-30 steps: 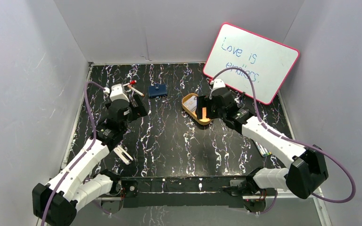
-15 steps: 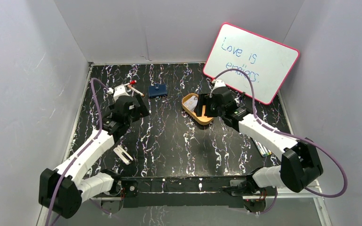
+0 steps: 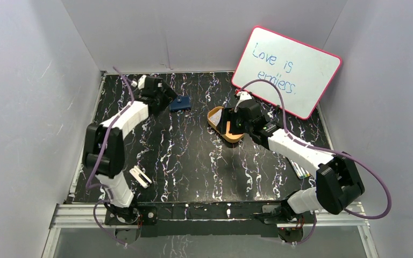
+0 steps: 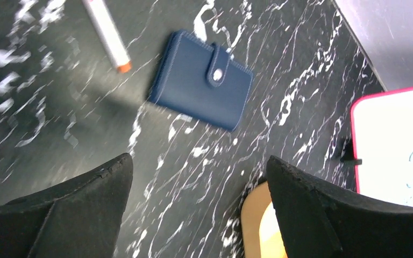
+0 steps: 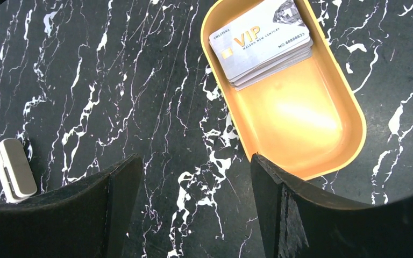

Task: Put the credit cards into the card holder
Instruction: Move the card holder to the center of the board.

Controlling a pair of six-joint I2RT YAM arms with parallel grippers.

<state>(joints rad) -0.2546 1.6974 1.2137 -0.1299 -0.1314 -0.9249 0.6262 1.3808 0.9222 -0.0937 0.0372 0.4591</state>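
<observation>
i'm hovering the right hand (image 5: 196, 161), apart, over the tin (image 5: 301, 118) to reach the credit cards (image 5: 262, 42) stacked inside; the left hand (image 4: 198, 166), also apart, is hanging above the shut card holder (image 4: 200, 79) left of the tin.

The black, white-veined marble-pattern tabletop (image 3: 193, 156) carries a closed navy-blue folding wallet (image 4: 200, 80), a white marker pen (image 4: 106, 33) near it, an oval golden-orange tin (image 5: 301, 118) and a small white-grey block (image 5: 15, 169).

Left gripper (image 3: 166, 99) hovers just beside the navy card holder (image 3: 180, 103).
</observation>
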